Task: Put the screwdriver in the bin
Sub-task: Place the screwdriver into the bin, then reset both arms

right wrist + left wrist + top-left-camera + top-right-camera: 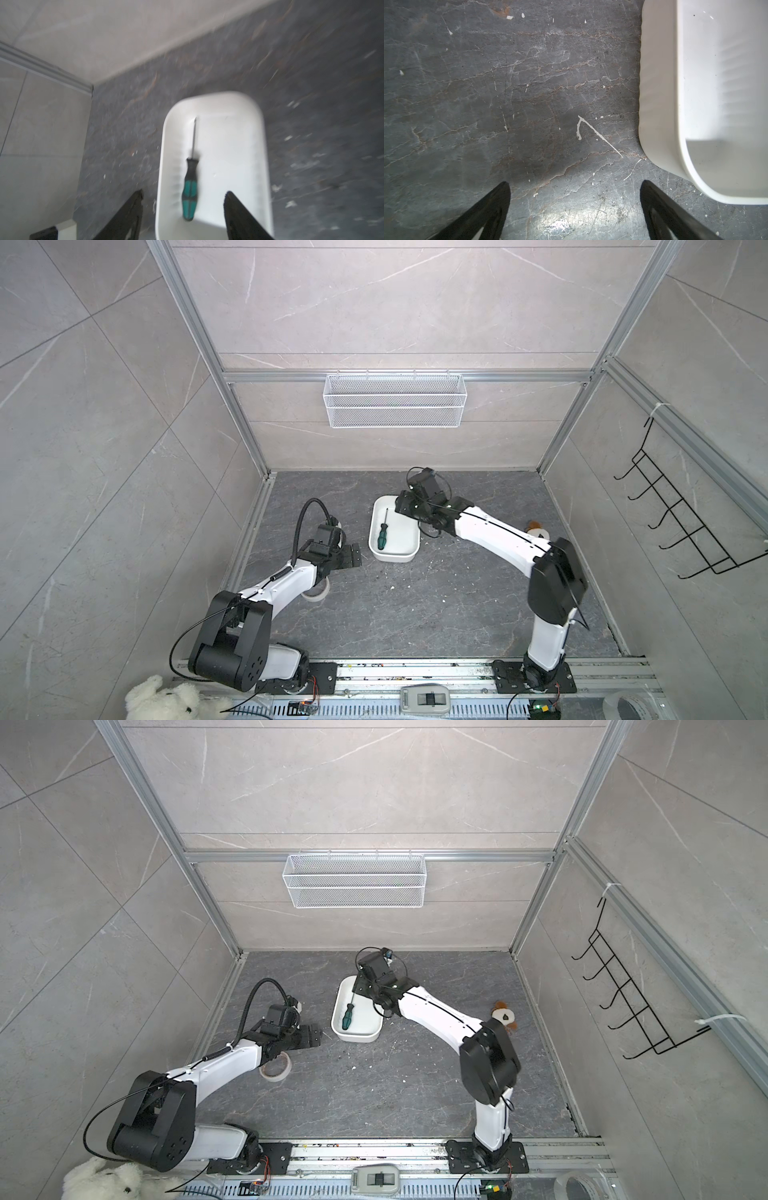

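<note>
We see one dark stone-patterned desk (436,605) walled on three sides, with two white-and-black arms reaching in from its near edge: the left arm (282,585) and the right arm (498,539). One white mesh basket (395,400) hangs on the back wall, and one black hook rack (681,522) with five hooks hangs on the right wall. One white plush toy (166,699) lies beyond the desk's near left corner.

One white bin (392,559) sits toward the far edge of the desk, between the two arms. The right pincer (184,192) hovers over the bin's far end, its jaws well apart and holding nothing. The left pincer (574,185) is spread wide over bare desk just beside the bin's left wall, also holding nothing.

One tape roll (275,1071) lies on the desk, partly under the left arm. One small brown-and-white toy (538,529) lies near the right edge, behind the right arm.

The single screwdriver (383,531) lies flat on the bin's floor along its left wall, green-and-black handle toward the near end, clear of both pincers.
</note>
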